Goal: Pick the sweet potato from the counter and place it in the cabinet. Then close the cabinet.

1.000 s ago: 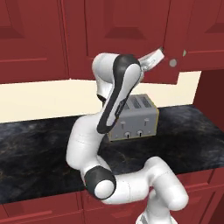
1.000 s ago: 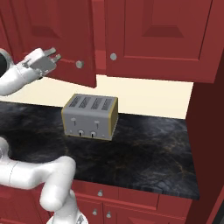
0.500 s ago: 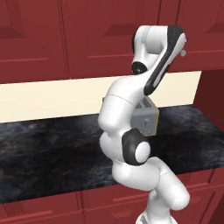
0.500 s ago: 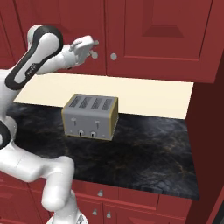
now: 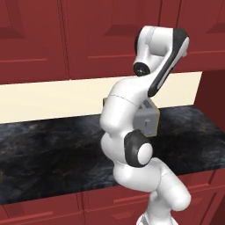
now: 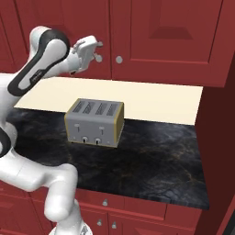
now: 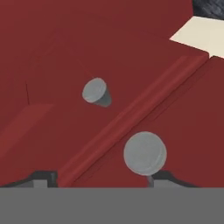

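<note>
Two knobs: grey, one on each cabinet [image 6: 151,41] door, doors shut flush.
Claw [image 6: 93,51]: raised against the door face by the left knob [image 6: 97,58]; spread or pinching, cannot tell.
Sweet potato: unseen, likely shut inside.
Worktop [image 6: 156,160]: carries toaster [image 6: 95,122].

- the arm [image 5: 132,127] is all glossy white shells, fat and rounded, kinda bulbous at each segment
- joints are dark, nearly black: round cap at the elbow [image 5: 138,151], another small round one up top [image 5: 140,69]
- black bands sweep along the upper links [image 6: 34,69], curved like stripes
- the gripper [image 6: 94,50] is a blocky pale grey-white hand
- fingertips [image 7: 41,178] are small and dark grey
- no cables or screws that I can make out, but a small logo on an upper black band
</note>
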